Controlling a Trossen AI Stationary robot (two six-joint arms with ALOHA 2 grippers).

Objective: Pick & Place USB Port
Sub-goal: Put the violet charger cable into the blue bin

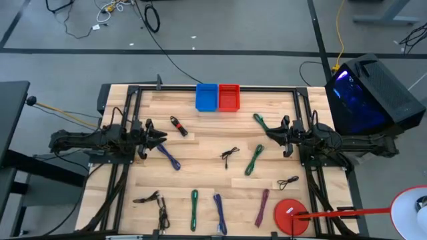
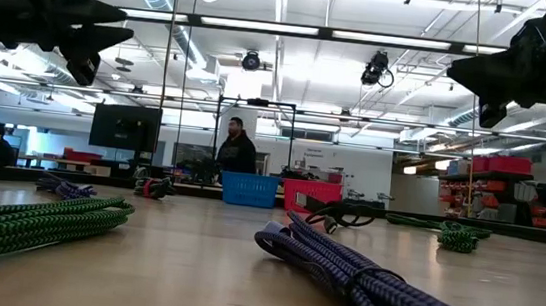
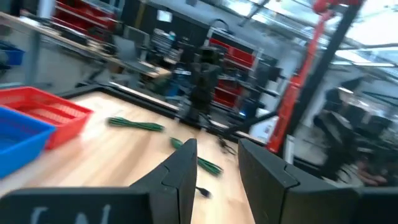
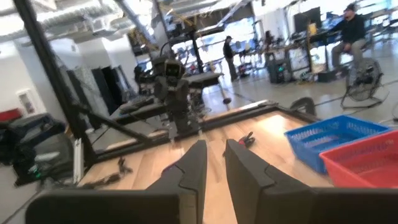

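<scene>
High view: left gripper (image 1: 160, 138) sits left of centre in the frame, right gripper (image 1: 268, 132) right of centre, both raised and facing each other across the table (image 1: 200, 180). Neither holds anything. Blue bin (image 1: 206, 97) and red bin (image 1: 229, 97) stand touching at upper centre; from above nothing shows inside them. Cables are scattered over the wood: a black-and-red cable (image 1: 178, 125) upper left of centre, a blue cable (image 1: 169, 157) just right of the left gripper, a small black cable (image 1: 230, 155) at centre, green cable (image 1: 254, 160) right of it, more along the lower edge. Which one is the USB piece I cannot tell; the small black cable is my guess.

Low view: both arms hang dark at the upper corners, well off the tabletop. Bins at centre distance; a person (image 2: 237, 150) stands behind them.

Left wrist view: the left gripper's fingers (image 3: 180, 177) stand apart by a narrow gap at lower centre, nothing between them.

Right wrist view: fingers (image 4: 193, 165) are near together, a slim gap, empty. Bins at lower right.

Progress, as judged: nothing picked, nothing placed. Approach, grasp, carry and drop all remain.
</scene>
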